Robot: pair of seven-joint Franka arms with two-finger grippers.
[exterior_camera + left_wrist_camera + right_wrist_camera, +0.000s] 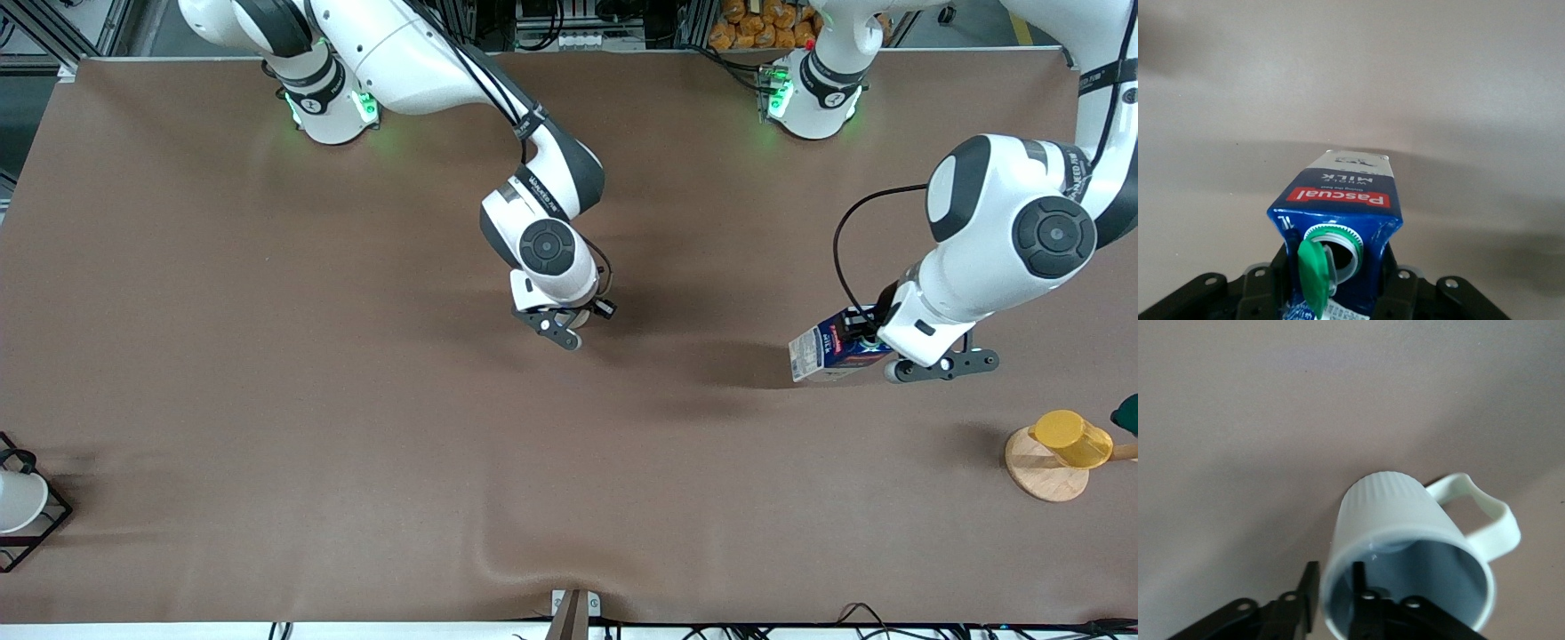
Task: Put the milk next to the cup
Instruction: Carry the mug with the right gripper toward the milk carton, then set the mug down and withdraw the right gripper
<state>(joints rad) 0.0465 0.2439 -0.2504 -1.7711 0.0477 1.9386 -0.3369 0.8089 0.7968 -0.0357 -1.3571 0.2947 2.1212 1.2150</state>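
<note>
The milk [822,349] is a dark-blue carton with white sides and a red label band. It leans tilted toward the left arm's end of the table. My left gripper [867,347] is shut on its gabled top. In the left wrist view the milk [1345,193] sits between the black fingers [1395,287] of my left gripper [1338,293], its green cap flipped open. The cup [1385,507] is a beige-grey ribbed mug with a side handle. My right gripper [1336,587] stands open astride its rim, one finger inside and one outside. In the front view my right gripper [573,320] is at the table's middle and hides most of the cup [580,317].
A yellow cup [1071,437] lies on a round wooden coaster [1040,471] at the left arm's end, with a dark green thing [1127,413] at the view's edge. A white cup [18,502] sits in a black wire rack [49,524] at the right arm's end.
</note>
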